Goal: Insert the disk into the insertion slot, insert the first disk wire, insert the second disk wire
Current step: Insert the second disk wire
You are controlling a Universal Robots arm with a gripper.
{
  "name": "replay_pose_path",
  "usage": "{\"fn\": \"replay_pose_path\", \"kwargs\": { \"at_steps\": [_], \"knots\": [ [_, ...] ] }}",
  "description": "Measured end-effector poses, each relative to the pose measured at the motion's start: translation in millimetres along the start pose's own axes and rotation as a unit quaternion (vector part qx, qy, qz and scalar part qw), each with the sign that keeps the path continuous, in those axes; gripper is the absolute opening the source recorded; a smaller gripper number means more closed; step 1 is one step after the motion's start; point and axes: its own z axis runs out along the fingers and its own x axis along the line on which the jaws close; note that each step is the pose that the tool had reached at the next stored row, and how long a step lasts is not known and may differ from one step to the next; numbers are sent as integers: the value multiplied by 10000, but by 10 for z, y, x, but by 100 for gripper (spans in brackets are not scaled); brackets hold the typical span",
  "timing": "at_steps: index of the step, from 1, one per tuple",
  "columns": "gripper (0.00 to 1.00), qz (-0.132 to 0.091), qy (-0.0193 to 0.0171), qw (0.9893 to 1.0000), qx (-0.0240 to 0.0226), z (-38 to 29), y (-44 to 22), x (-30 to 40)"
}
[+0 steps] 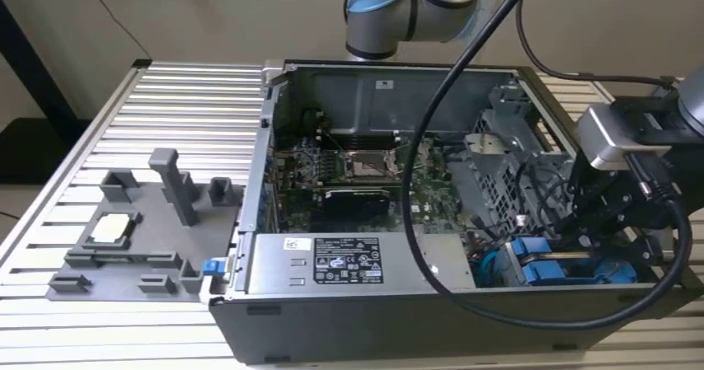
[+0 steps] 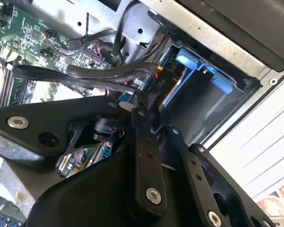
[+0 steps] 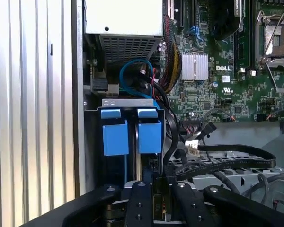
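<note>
The disk sits inside the insertion slot [image 3: 92, 142], a grey metal bay at the case's front corner on the exterior view's right. Its blue carrier tabs [image 3: 132, 136] [image 2: 188, 61] [image 1: 548, 267] stick out of the bay. My gripper [image 3: 156, 174] [image 2: 141, 103] [image 1: 589, 226] reaches down into the case at the disk's connector end. Its black fingers [image 2: 146, 142] stand close together on a black wire connector [image 2: 160, 84] at the disk's edge. Flat black disk wires [image 2: 85, 74] [image 3: 236, 158] run from there toward the motherboard.
A green motherboard [image 1: 352, 168] fills the case floor. The grey power-supply box [image 1: 346, 263] lies along the front wall. A loose black connector [image 3: 193, 147] hangs beside my fingers. A grey fixture [image 1: 143, 222] with small parts stands on the slatted table [image 1: 165, 98] at the exterior view's left.
</note>
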Motion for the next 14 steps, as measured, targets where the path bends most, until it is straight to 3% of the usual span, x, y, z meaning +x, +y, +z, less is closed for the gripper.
{"fn": "replay_pose_path", "kwargs": {
  "at_steps": [14],
  "knots": [
    [24, 1, 17, 10000, -1, -598, 29, -87]
  ]
}}
